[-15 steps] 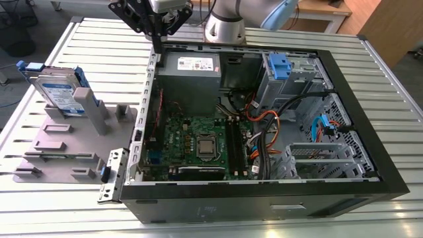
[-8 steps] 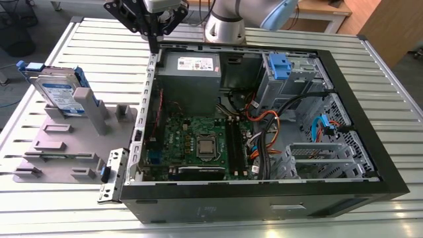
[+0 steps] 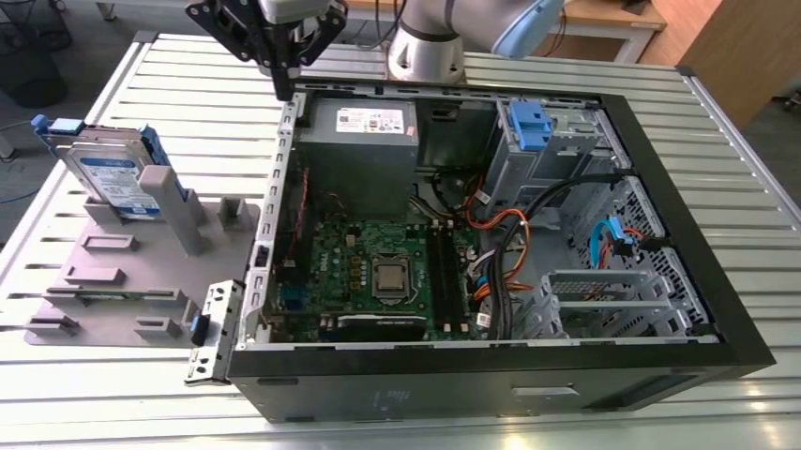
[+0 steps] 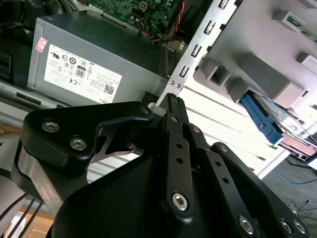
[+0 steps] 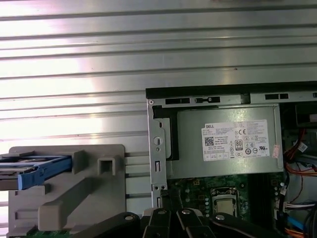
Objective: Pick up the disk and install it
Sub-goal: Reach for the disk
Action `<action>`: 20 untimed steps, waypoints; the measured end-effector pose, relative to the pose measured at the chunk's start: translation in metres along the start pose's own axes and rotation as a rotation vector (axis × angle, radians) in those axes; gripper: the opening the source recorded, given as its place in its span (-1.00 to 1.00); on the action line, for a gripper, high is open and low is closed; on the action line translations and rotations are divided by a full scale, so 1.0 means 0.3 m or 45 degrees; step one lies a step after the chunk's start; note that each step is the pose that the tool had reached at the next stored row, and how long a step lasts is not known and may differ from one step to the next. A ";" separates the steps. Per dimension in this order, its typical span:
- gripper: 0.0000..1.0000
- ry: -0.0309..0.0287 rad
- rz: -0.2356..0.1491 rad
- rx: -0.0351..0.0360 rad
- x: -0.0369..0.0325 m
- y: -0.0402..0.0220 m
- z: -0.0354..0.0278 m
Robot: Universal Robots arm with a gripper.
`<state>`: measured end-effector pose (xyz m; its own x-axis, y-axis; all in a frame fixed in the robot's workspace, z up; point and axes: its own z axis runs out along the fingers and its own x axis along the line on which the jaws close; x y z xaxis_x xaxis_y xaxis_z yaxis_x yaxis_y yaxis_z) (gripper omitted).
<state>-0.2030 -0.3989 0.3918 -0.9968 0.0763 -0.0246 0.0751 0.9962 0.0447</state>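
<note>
Silver disk (image 3: 107, 173) — part-hidden by grey rack (image 3: 126, 281) | end effector (image 3: 284, 89) closed, empty

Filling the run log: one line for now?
gripper over case rim | fingers shut, empty | disk upright in grey holder

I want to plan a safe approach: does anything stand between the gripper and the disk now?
Nothing visible does. The gripper hangs above the computer case's edge; the disk stands upright in the grey fixture at the exterior view's left, and only bare table lies between them.
</note>
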 end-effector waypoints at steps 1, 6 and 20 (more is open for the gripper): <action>-0.79 0.0000 0.000 0.0000 0.003 0.000 0.000; -0.79 -0.0001 0.000 -0.0001 0.020 -0.002 0.000; -0.79 -0.0001 0.000 -0.0001 0.067 -0.005 -0.002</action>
<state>-0.2231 -0.3989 0.3917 -0.9968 0.0763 -0.0246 0.0751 0.9962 0.0448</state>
